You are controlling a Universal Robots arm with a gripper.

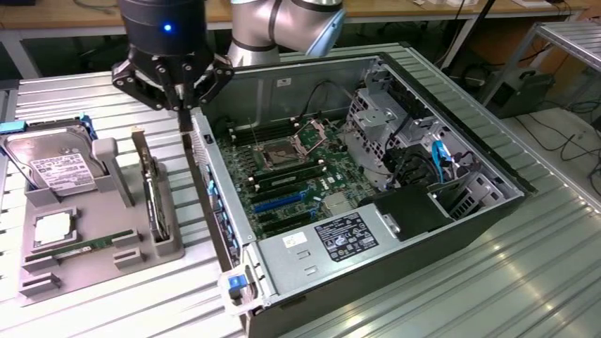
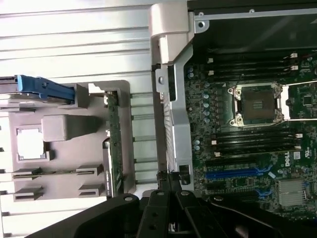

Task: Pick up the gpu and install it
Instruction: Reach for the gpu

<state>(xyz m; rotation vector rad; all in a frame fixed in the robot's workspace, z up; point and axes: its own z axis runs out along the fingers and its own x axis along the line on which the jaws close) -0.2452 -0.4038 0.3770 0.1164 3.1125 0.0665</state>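
The gpu (image 1: pixel 150 191) stands on edge in a slot of the grey holder (image 1: pixel 112 158), its green board edge (image 2: pixel 113 144) facing up. My gripper (image 1: pixel 184 118) hangs above the gap between the holder and the open computer case (image 1: pixel 376 176). It is a short way to the exterior view's right of the gpu and higher than it. The two black fingers (image 2: pixel 167 184) are pressed together with nothing between them, just over the case's metal rear wall (image 2: pixel 174 114).
On the holder also sit a silver hard drive (image 1: pixel 56 167), a square chip (image 1: pixel 53 229) and a green RAM stick (image 1: pixel 84 246). Inside the case lie the motherboard with its CPU socket (image 2: pixel 256 104) and blue expansion slots (image 2: pixel 238 173). The table is ribbed metal.
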